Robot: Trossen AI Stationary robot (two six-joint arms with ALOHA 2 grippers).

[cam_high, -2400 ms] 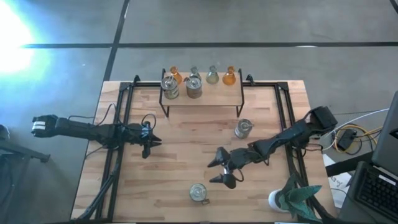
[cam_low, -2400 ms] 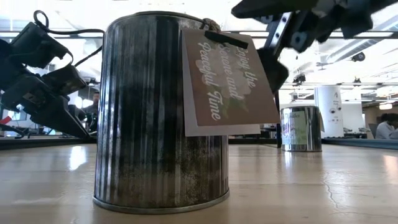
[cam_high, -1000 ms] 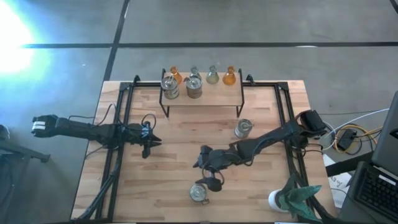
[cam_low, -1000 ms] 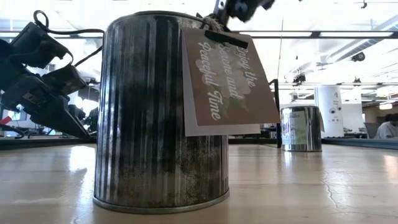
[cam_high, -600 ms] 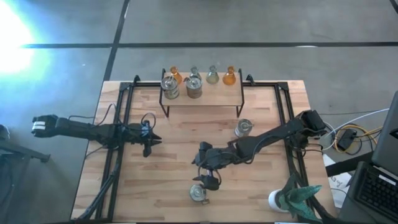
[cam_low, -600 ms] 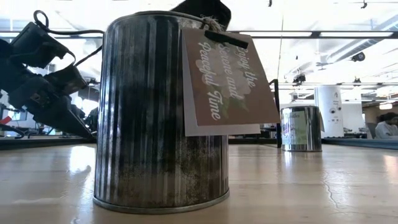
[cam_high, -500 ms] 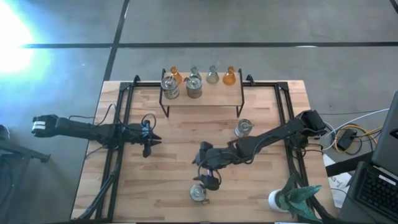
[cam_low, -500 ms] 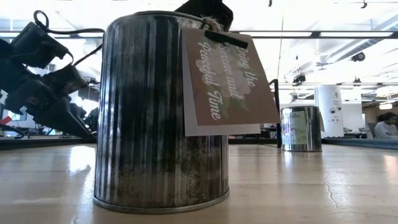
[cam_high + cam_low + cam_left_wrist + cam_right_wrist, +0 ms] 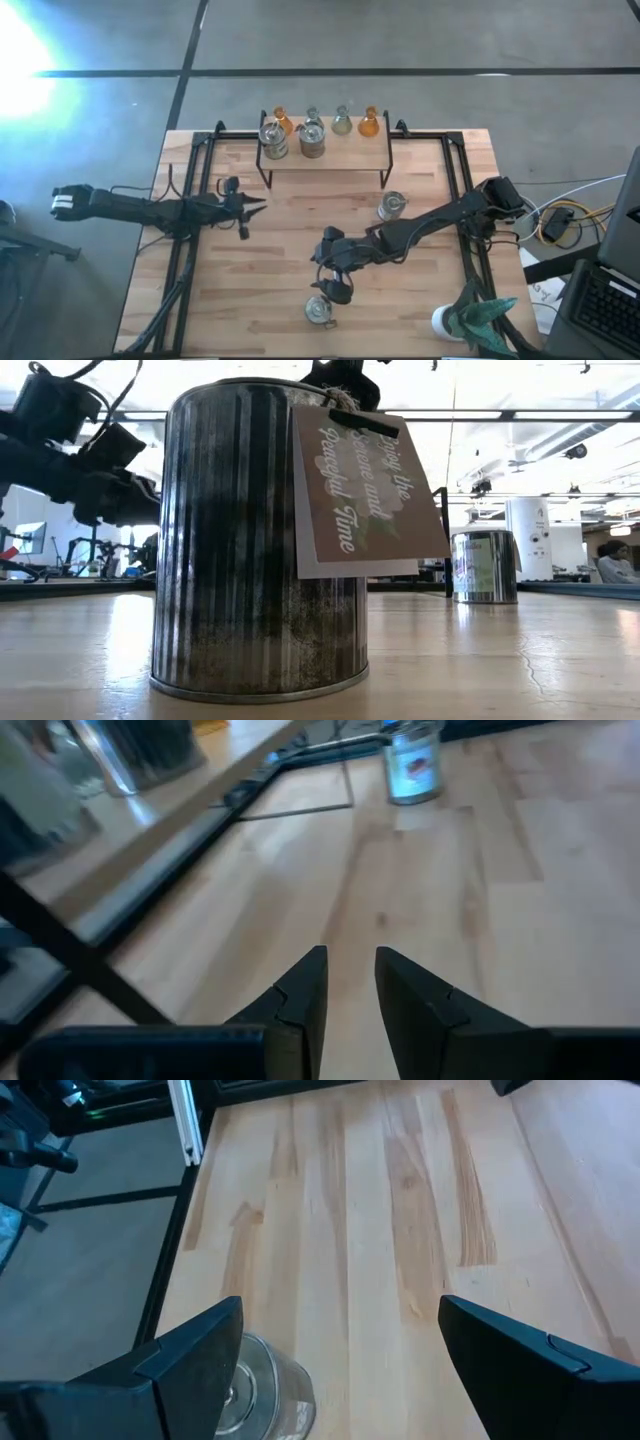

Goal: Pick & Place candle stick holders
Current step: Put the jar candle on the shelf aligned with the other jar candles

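Candle stick holder (image 9: 255, 540): ribbed silvery cylinder

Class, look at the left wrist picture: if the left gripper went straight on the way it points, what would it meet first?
Probably the silvery jar standing alone on the table. Ahead of the left gripper lies bare wood first; the jar sits slightly off its line, so it may pass beside it.

Two slim black jointed arms trail thin black cables, the left arm (image 9: 130, 208) white-marked near its base, each ending in a hand with dark, wedge-shaped matte fingers (image 9: 302, 998).
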